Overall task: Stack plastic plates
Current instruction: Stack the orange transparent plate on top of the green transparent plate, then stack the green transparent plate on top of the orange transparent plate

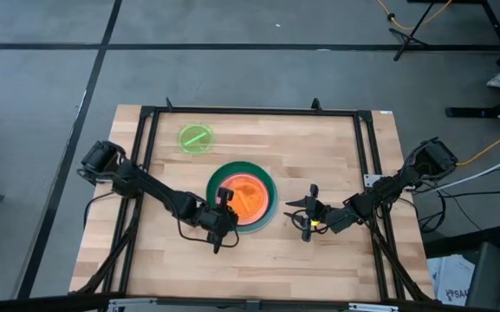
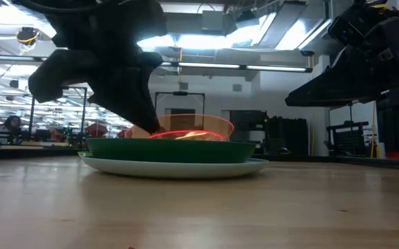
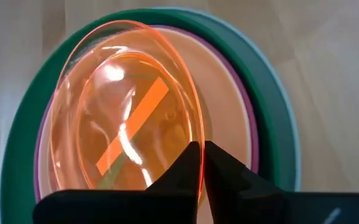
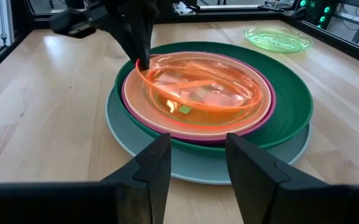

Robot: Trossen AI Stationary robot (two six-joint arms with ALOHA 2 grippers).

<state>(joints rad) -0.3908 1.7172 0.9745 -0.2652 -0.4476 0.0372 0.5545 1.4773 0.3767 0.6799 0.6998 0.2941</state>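
A stack of plates stands at the table's middle. A light blue plate (image 1: 265, 222) is lowest, then dark green (image 1: 265, 184), magenta (image 4: 263, 115) and cream (image 3: 219, 93). A translucent orange plate (image 1: 248, 196) lies on top. My left gripper (image 1: 224, 203) is over the stack's left side, shut on that orange plate. My right gripper (image 1: 307, 213) is open and touches nothing. It sits just right of the stack, with its fingers (image 4: 154, 165) pointing at it. A neon green plate (image 1: 197, 138) lies flat on the table toward the far left. My left gripper (image 3: 203, 149) pinches the orange plate's rim (image 3: 195, 124) on its left side, one finger inside the plate and one outside. The fingers (image 4: 140, 53) slant down from above and from the table's left. The held side is tilted up slightly and the far side rests on the cream plate.
A dark metal frame (image 1: 250, 111) runs along the table's far edge and both sides. Bare wood lies on the near side of the stack (image 1: 258, 260) and on its far right (image 1: 319, 147).
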